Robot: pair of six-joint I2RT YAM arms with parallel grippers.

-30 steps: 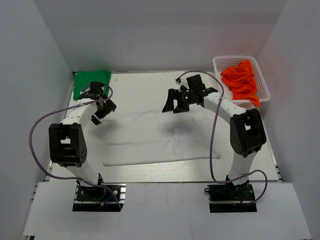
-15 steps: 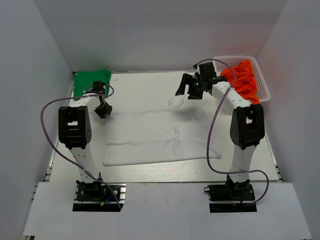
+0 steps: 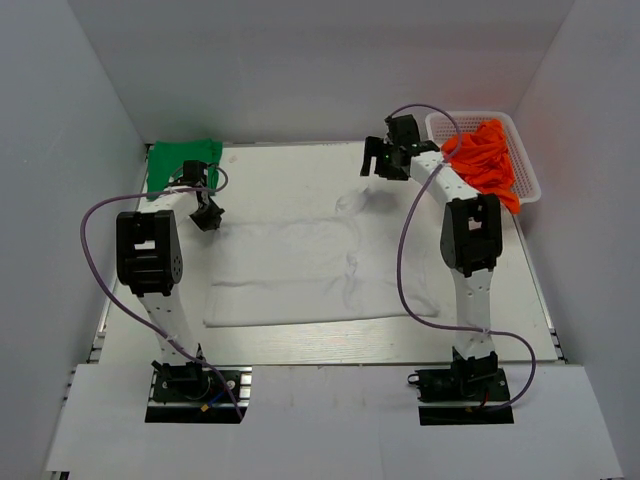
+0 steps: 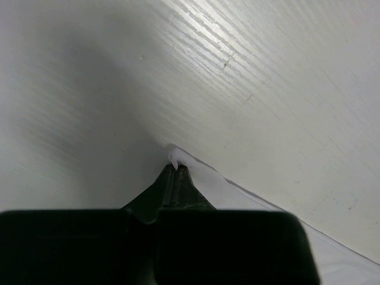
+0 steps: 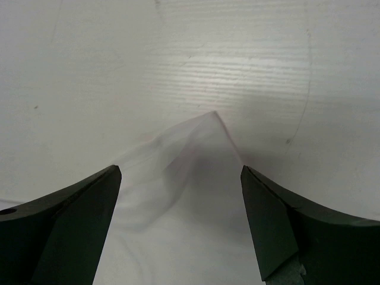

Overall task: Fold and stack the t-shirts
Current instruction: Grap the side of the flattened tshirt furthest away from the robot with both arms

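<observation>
I look down from the top camera and see the white t-shirt [image 3: 300, 270] lying spread out flat on the table [image 3: 290, 165]. It has some wrinkles near its middle and its right side.

My left end effector [image 3: 207, 218] is at the far left corner of the white t-shirt. In the left wrist camera its two fingers [image 4: 176, 169] are pressed tight together. A small bit of white cloth [image 4: 174, 157] sticks out at the very tip, so they are pinching that corner. The rest of the shirt edge runs away to the right and lies low on the table.

My right end effector [image 3: 378, 160] is past the far edge of the white t-shirt, toward its right side. Its fingers are spread wide apart and hold nothing. In the right wrist camera I see one dark finger [image 5: 71, 208] on each side, and between them a pointed corner of the white t-shirt [image 5: 190, 154] that lifts up a little. The fingers sit on either side of that corner. I cannot tell if they touch the cloth.

The green t-shirt [image 3: 180, 162] lies folded flat past the far left corner of the white t-shirt, just beyond my left end effector. It does not touch the white one.

A white basket [image 3: 470, 117] sits past the far right corner of the white t-shirt. It is full of orange cloth [image 3: 485, 160].
</observation>
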